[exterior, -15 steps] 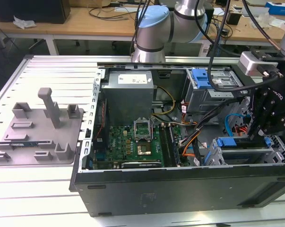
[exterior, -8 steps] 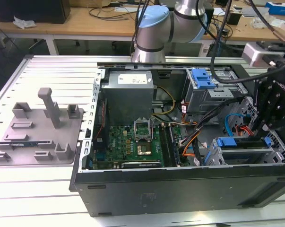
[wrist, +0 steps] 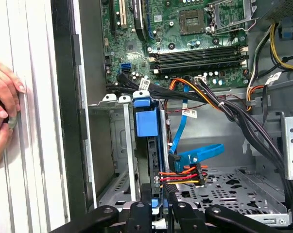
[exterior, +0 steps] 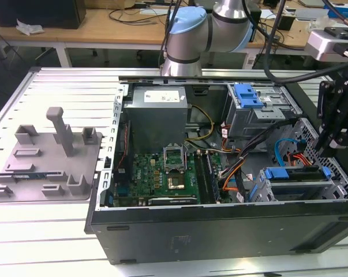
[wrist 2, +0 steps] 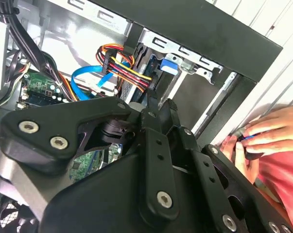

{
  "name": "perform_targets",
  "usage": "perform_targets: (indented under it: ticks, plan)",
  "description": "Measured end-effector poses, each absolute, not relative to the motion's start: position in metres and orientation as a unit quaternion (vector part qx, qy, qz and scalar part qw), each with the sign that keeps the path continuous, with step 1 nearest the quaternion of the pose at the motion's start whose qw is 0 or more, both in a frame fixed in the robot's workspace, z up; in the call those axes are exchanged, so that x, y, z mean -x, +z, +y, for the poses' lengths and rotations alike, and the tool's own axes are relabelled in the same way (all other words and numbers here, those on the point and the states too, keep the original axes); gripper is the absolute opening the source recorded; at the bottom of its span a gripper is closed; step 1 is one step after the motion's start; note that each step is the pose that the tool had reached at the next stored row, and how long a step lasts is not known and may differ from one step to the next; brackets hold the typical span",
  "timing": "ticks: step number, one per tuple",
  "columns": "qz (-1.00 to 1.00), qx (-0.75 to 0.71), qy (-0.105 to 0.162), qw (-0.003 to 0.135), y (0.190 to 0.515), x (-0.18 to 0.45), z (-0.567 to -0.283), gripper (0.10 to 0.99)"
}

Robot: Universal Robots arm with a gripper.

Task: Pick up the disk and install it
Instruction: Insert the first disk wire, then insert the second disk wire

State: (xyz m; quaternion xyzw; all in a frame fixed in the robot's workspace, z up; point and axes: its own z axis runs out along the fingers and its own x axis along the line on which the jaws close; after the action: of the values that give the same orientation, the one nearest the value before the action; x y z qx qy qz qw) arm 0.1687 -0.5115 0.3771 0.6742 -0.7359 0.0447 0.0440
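The disk point(exterior: 293, 173) stands on edge in the grey drive cage point(exterior: 303, 193) at the front corner of the open computer case, on the exterior view's right. Its blue rail and blue tab point(wrist: 146, 122) face up, and red, yellow and orange wires point(wrist: 182, 175) meet its side. My gripper point(exterior: 324, 151) hangs right over the disk's outer end. In both wrist views the black gripper point(wrist: 158, 206) is above the disk's thin edge point(wrist 2: 155, 73). The gripper point(wrist 2: 158, 104) is not touching the disk yet.
The case holds a green motherboard point(exterior: 162, 173), a grey power supply point(exterior: 156, 112), a second cage with a blue tab point(exterior: 247, 95) and loose cable bundles point(wrist: 233, 116). A grey fixture with posts point(exterior: 52, 156) lies outside. A person's hand point(wrist: 3, 111) rests by the case wall.
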Motion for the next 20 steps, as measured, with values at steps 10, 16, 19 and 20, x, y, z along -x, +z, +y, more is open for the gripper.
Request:
perform_targets:
  ticks: [10, 16, 19, 20]
  plan:
    - [-0.736, -0.674, 0.045, 0.044, 0.377, -0.169, -0.511, 0.243]
    - [-0.734, -0.673, 0.065, 0.063, 0.377, -0.167, -0.489, 0.243]
    - [-0.733, -0.672, 0.073, 0.071, 0.379, -0.160, -0.483, 0.243]
    - [-0.733, -0.672, 0.075, 0.072, 0.379, -0.160, -0.481, 0.243]
